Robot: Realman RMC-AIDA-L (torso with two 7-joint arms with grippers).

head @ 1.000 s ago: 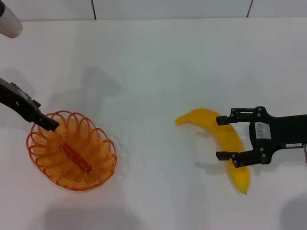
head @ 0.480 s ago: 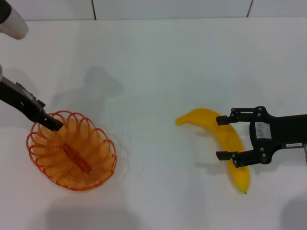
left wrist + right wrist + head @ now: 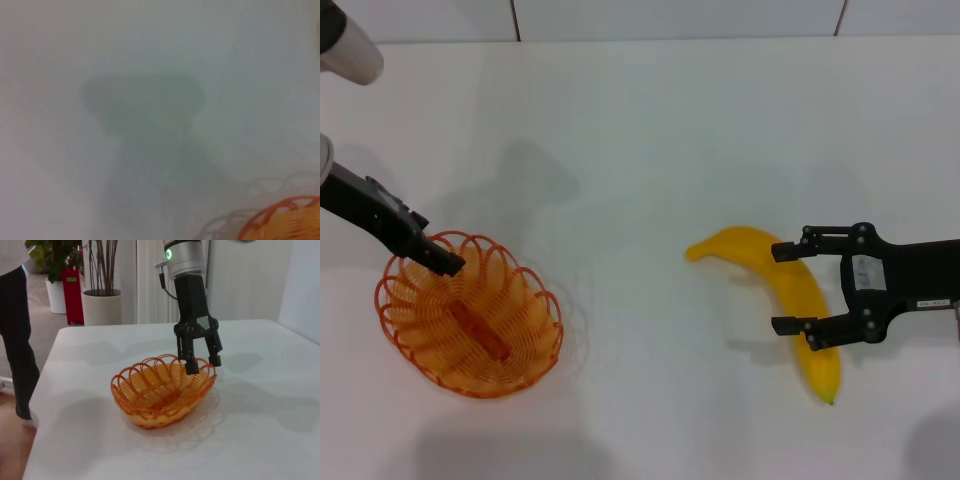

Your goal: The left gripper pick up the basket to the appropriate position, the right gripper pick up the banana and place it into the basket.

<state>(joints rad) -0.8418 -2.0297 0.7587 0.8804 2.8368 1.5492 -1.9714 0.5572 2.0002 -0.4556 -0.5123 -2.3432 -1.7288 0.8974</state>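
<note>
Loads of bare white table between the basket and the banana, nothing sitting in that middle stretch. The basket's inside is open from above; the only thing crowding it is the left gripper, whose fingers straddle the far-left rim, one inside and one outside in the right wrist view. Over on the right, the right gripper has its fingers spread on either side of the banana's middle, so that part is blocked and both banana ends stick out free.
</note>
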